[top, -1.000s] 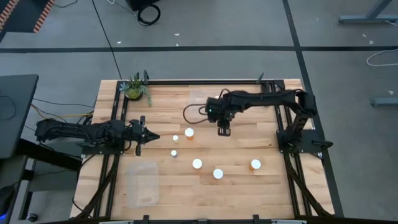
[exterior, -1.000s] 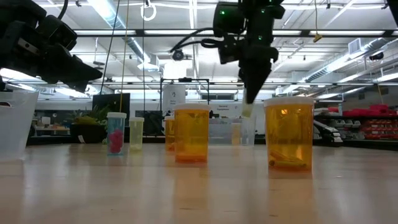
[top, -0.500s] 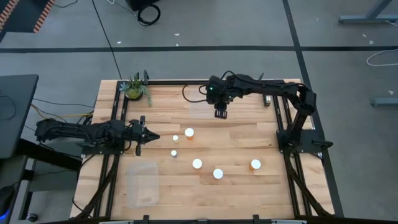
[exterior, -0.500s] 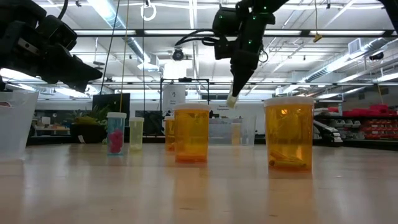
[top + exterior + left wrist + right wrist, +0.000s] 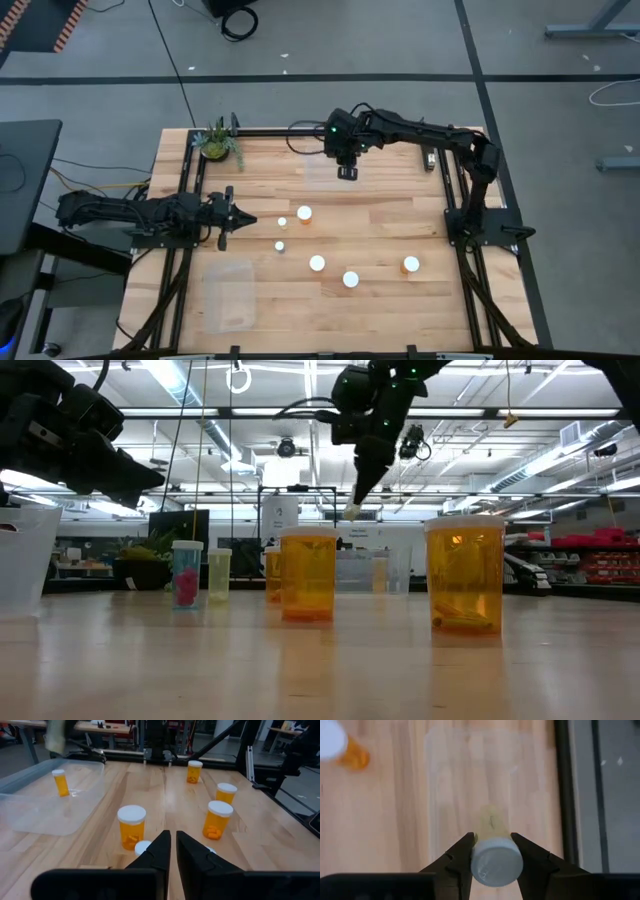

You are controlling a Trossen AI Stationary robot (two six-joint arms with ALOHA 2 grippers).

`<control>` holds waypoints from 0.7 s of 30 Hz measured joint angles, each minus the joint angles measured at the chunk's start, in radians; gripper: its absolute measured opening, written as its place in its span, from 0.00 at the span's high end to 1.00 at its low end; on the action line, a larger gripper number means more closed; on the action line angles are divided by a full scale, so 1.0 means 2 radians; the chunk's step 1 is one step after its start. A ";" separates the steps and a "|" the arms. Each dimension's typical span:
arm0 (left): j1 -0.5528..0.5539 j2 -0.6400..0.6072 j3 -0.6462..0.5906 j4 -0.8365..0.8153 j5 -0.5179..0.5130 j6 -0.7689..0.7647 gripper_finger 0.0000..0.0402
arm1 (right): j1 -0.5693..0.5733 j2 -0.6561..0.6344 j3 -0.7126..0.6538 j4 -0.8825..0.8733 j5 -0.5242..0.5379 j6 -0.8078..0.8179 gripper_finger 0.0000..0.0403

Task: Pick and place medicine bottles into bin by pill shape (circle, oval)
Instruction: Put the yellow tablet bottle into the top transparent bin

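My right gripper (image 5: 346, 171) is shut on a narrow pale medicine bottle (image 5: 492, 827), high above a clear bin (image 5: 322, 165) at the table's far middle. My left gripper (image 5: 236, 220) hangs shut and empty at the table's left. Several white-capped bottles stand on their bases mid-table: a wide orange one (image 5: 304, 213), two narrow ones (image 5: 282, 222) (image 5: 280, 246) (blue and pale yellow), and three orange ones nearer the front (image 5: 317, 263) (image 5: 351, 279) (image 5: 411, 264). In the left wrist view a small orange bottle (image 5: 60, 782) shows against the bin; I cannot tell whether it stands in it. My right gripper pinches the bottle at its white cap (image 5: 496, 864) between its two fingers (image 5: 461, 854). The fingers come from above, slanting down. The bottle's body points down below the cap, lifted clear, with its lower end (image 5: 352, 512) well above the bin.
A second clear bin (image 5: 228, 293) lies at the near left. A green potted plant (image 5: 217, 141) stands at the far left corner. Black frame rails run along the table's left, right and far edges. Bare wood lies right of the far bin.
My right gripper has carried the bottle up and toward the table's far edge and a little left, from beside the standing bottles to above the far clear bin. It stays shut on the bottle, which stays clear of the table.
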 joint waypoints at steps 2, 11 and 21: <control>0.000 0.002 0.000 0.002 -0.001 0.000 0.91 | -0.005 0.008 0.017 -0.005 0.000 -0.004 0.68; 0.000 0.007 0.000 0.000 -0.001 0.000 0.93 | -0.020 0.079 0.102 -0.015 -0.009 -0.029 0.68; 0.000 0.007 0.000 0.000 -0.001 0.000 0.92 | -0.027 0.150 0.144 -0.032 -0.024 -0.050 0.68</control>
